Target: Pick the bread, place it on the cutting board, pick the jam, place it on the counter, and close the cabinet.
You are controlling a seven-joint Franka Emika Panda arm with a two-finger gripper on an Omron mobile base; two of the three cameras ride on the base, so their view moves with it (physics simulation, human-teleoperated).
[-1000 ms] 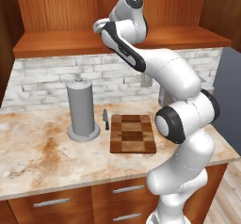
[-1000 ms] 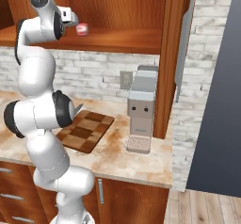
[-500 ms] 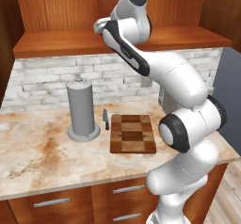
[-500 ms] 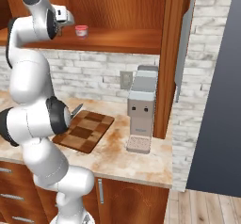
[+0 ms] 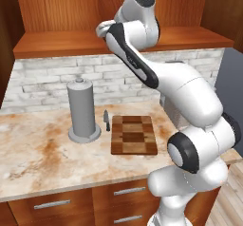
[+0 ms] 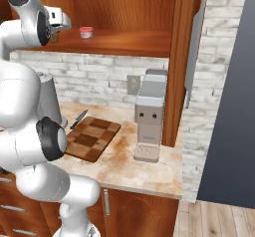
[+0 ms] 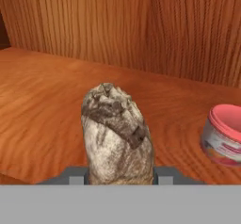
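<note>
In the hand view the bread point(image 7: 117, 136), a mottled brown chunk, stands upright between my fingertips, and my gripper point(image 7: 120, 177) is shut on it just above the cabinet shelf point(image 7: 42, 100). The jam point(image 7: 223, 136) stands on the shelf to its right, apart from it. From the right base view the gripper point(image 6: 56, 28) hangs at the shelf's front, left of the jam point(image 6: 86, 32). The hand point(image 5: 105, 30) reaches in at shelf height. Down on the counter point(image 5: 42, 158) lies the checkered cutting board point(image 5: 134, 135), bare. The cabinet door point(image 6: 195, 47) stands open at the right.
A grey cylindrical canister point(image 5: 83, 108) stands left of the board with a small knife point(image 5: 107, 119) between them. A grey coffee machine point(image 6: 149, 116) sits at the counter's right end by the cabinet's side wall. Drawers with metal handles point(image 5: 50, 204) run below.
The hand has drawn back to the left, away from the jam, with the bread still in its grip. The elbow has swung outward. The jam has shifted slightly and the board has not moved.
</note>
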